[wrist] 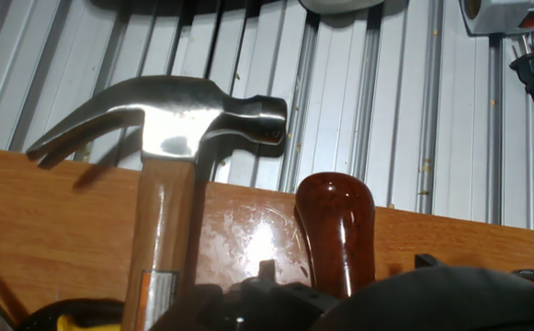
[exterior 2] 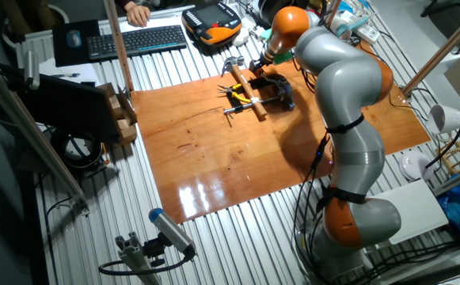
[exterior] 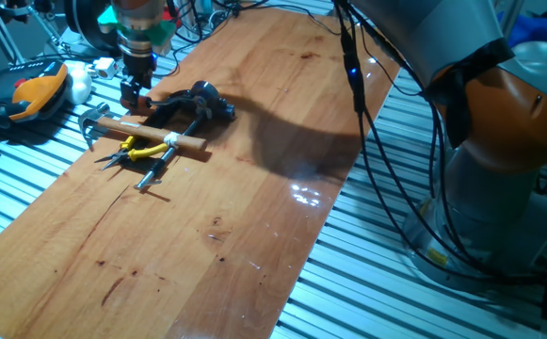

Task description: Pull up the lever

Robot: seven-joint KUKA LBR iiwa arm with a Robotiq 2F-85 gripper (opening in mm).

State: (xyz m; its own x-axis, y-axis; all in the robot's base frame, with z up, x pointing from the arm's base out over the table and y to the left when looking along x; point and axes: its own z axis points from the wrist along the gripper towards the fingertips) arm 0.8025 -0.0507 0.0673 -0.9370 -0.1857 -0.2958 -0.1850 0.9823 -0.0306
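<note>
The lever's dark reddish-brown knob stands upright in the middle of the hand view, just short of the wooden board's far edge. My gripper shows as two dark blurred fingers low in the frame, open on either side of the knob's lower part. In one fixed view the gripper hangs straight down onto the knob at the board's left edge. The lever's dark bracket lies to its right. In the other fixed view the gripper is at the same bracket.
A hammer with a pale wooden shaft lies just in front of the lever, and its steel head is left of the knob. Yellow pliers lie under its shaft. A teach pendant and cables lie on the ribbed table beyond the wooden board.
</note>
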